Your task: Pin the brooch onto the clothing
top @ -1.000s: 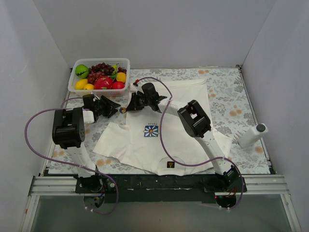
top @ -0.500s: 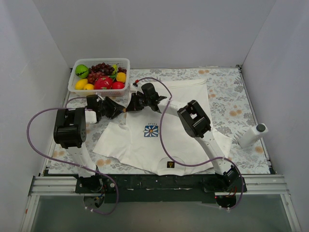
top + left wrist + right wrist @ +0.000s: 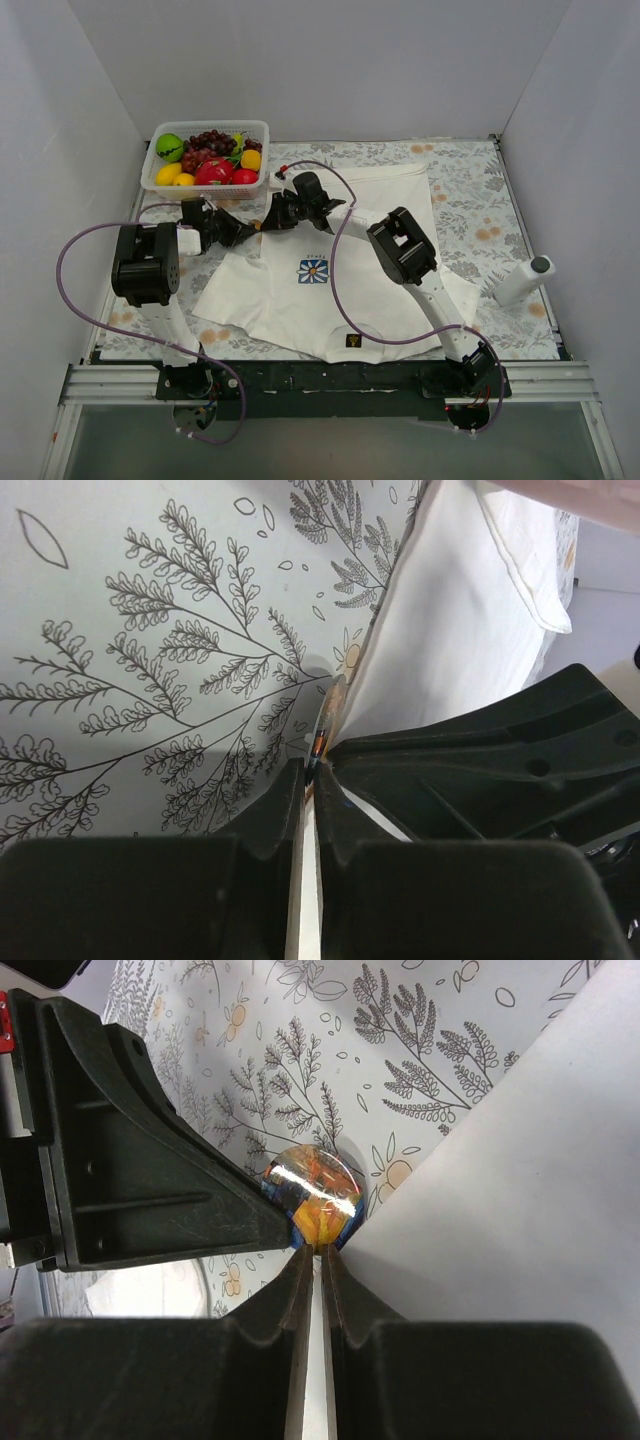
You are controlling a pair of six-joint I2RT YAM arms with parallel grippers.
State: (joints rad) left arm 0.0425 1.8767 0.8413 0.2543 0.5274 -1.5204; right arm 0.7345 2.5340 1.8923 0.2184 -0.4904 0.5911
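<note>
The clothing, a white T-shirt [image 3: 340, 305], lies flat on the flowered cloth, with its daisy print [image 3: 313, 270] and dark neck label [image 3: 352, 341] showing. The brooch [image 3: 312, 1196] is a small glossy disc with an orange and blue sheen, held just past the shirt's far left edge [image 3: 520, 1160]. My right gripper [image 3: 321, 1250] is shut on its lower rim. My left gripper [image 3: 312, 765] meets it from the left and is shut on the brooch, seen edge-on [image 3: 320, 742]. From above the two grippers [image 3: 248, 229] [image 3: 266, 223] touch tip to tip.
A white basket of fruit [image 3: 206, 160] stands at the back left, just behind the grippers. A white bottle [image 3: 523, 279] stands at the right edge. Purple cables [image 3: 75, 290] loop off both arms. The shirt's hem [image 3: 520, 580] is folded near the left gripper.
My left gripper has moved right, up to the right gripper's tip and the brooch. The right gripper and the shirt have stayed in place.
</note>
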